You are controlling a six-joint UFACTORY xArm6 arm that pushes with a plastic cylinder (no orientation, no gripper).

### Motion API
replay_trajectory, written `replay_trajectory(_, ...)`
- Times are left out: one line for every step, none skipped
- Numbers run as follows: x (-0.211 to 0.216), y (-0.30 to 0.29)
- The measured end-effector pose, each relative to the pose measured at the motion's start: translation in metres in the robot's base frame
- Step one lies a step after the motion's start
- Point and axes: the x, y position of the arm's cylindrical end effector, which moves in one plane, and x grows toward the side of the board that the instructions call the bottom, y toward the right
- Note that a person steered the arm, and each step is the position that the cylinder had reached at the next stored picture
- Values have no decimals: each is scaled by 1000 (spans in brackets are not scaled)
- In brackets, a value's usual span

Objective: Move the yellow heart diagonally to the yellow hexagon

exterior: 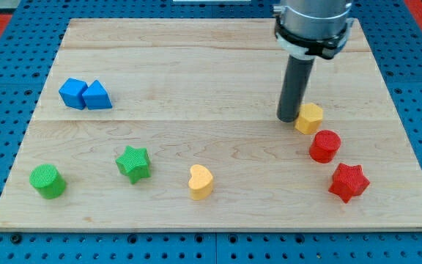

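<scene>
Wooden board (196, 88), yellow hexagon (311, 118) partly rod-hidden

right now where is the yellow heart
The yellow heart sits near the view's bottom centre, right of the green star, far from my tip.

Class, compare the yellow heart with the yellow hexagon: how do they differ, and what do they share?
The yellow heart is lobed; the yellow hexagon is flat-sided. The heart stands alone near the view's bottom; the hexagon sits on the right, just right of my tip and close to the red cylinder. Both are yellow.
</scene>
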Motion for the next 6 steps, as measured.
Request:
replay_trajectory(0, 18)
replay_trajectory(-1, -20)
replay_trajectory(53, -62)
replay_trajectory(133, -65)
replay_trajectory(171, -116)
replay_trajectory(130, -157)
